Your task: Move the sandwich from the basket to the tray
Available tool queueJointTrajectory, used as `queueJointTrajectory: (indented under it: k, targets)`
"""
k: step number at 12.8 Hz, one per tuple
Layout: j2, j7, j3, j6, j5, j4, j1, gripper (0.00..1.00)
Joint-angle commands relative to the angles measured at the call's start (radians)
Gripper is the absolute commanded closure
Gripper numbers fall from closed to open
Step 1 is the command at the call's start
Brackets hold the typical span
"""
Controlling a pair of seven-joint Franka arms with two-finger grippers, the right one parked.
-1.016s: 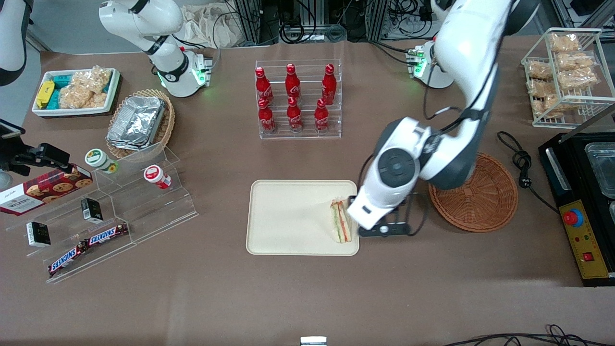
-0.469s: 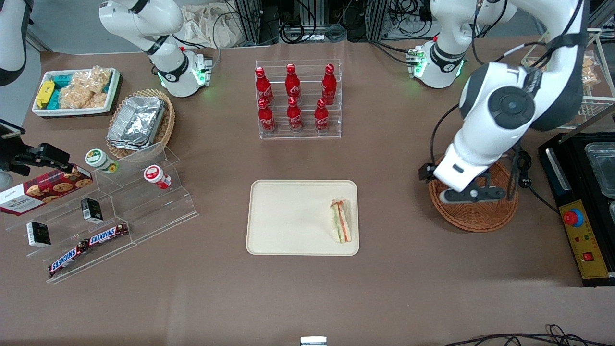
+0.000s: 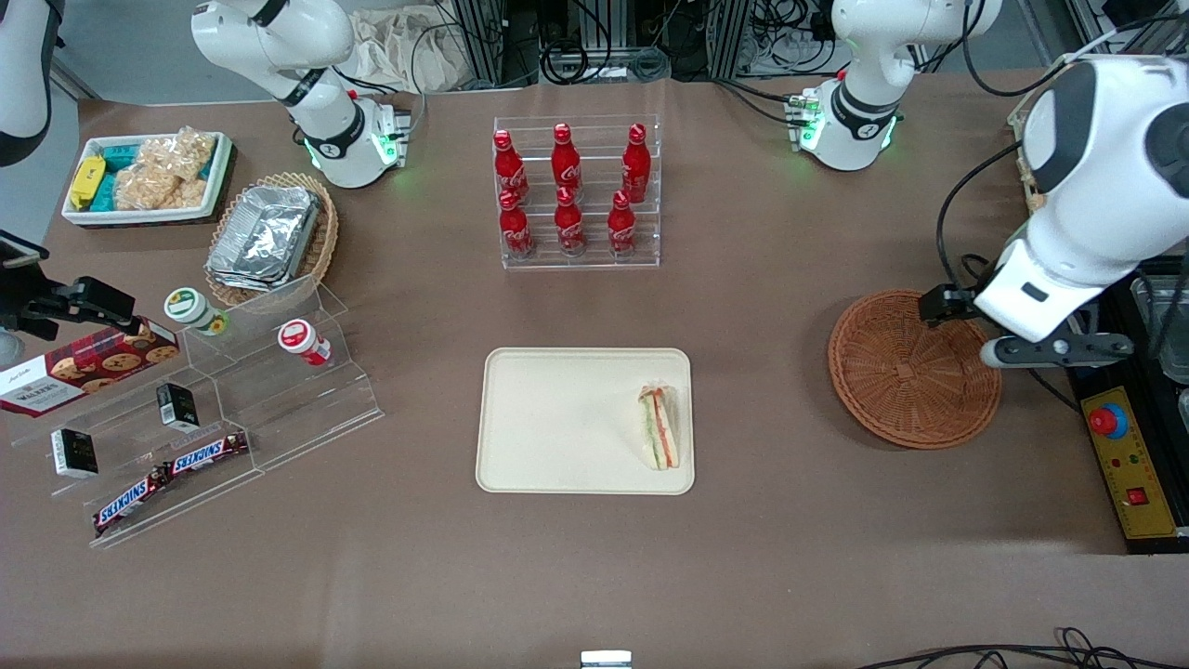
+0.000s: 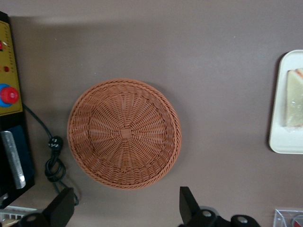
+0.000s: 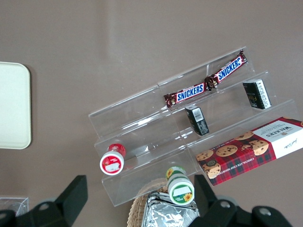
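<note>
Front view: sandwich [image 3: 659, 427] lies on tray [image 3: 557, 418], at its edge nearest the basket [image 3: 914, 369]; tool [image 3: 1022, 334] hovers beside the bare basket. Left wrist view: tool fingers [image 4: 188, 204] spread wide, holding nothing, above table [image 4: 213, 94].

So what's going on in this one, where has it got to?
The sandwich lies on the tray, at the edge nearest the basket, which holds nothing. The left arm's gripper is open and holds nothing; it hangs above the table beside the basket, at the working arm's end. The placing looks done.
</note>
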Motion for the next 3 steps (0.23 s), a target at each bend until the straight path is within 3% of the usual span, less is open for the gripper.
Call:
queueJointTrajectory:
  k: [1,3]
  targets:
    - [0.093,0.013,-0.013,-0.093,-0.015,0.172,0.058,0.0]
    - [0.097,0.012,-0.011,-0.093,-0.015,0.179,0.061,0.0]
